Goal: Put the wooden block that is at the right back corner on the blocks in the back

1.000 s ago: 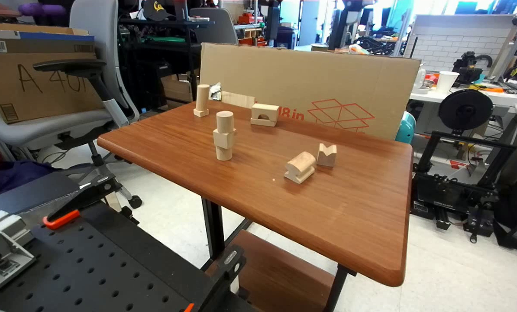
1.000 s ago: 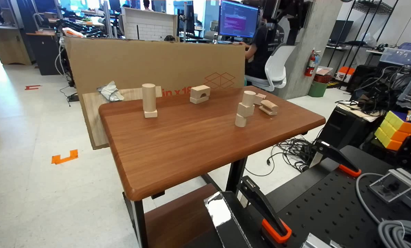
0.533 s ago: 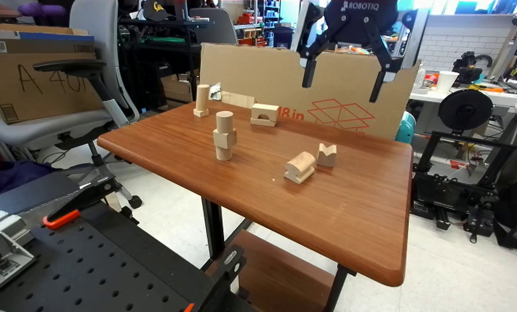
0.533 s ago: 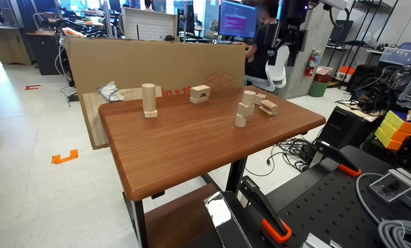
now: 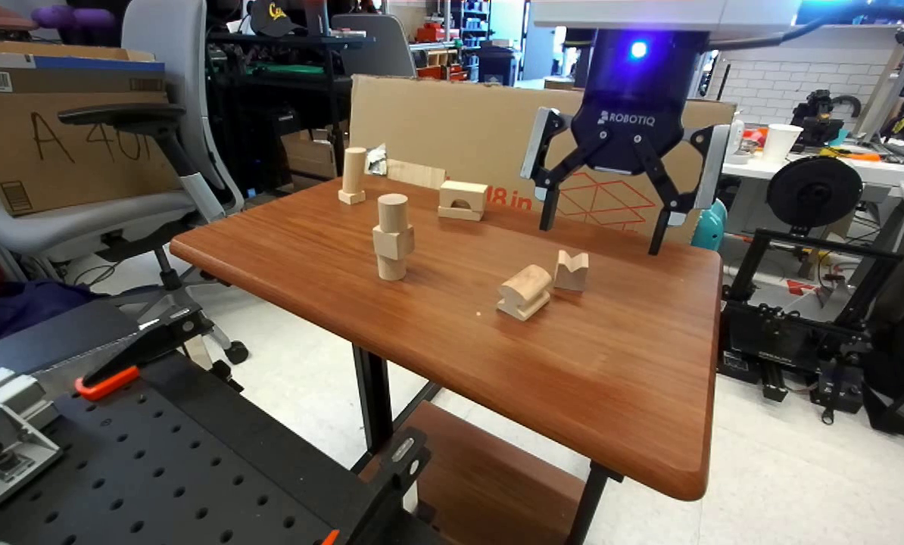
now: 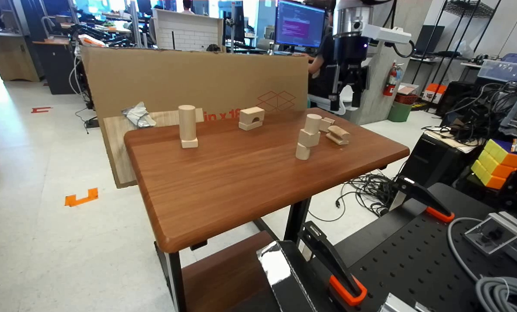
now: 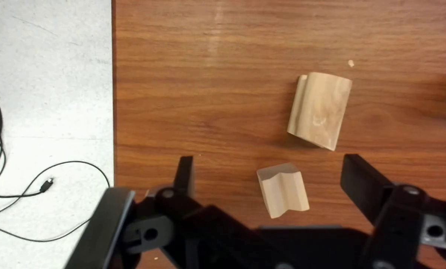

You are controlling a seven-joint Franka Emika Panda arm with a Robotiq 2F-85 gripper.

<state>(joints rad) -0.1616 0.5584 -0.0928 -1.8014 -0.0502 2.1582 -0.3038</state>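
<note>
The wooden block (image 5: 572, 274), small, pale and V-notched on top, stands on the table. It also shows in an exterior view (image 6: 326, 125), partly hidden behind a stack, and in the wrist view (image 7: 284, 192). The blocks in the back (image 5: 463, 201) are an arch block on a flat block at the table's far edge. They also show in an exterior view (image 6: 251, 118) and are out of the wrist view. My gripper (image 5: 602, 236) is open and empty, above the table. In the wrist view its open fingers (image 7: 268, 160) frame the wooden block from above, apart from it.
A larger oblong block (image 5: 525, 292) lies close to the wooden block. A three-piece stack (image 5: 393, 238) stands towards the table's middle. A tall cylinder on a small base (image 5: 353, 175) stands at a far corner. A cardboard sheet (image 5: 611, 151) stands upright behind the table (image 5: 611, 363).
My gripper has come into view from above and lowered towards the table near the wooden block, staying open. The blocks have not moved.
</note>
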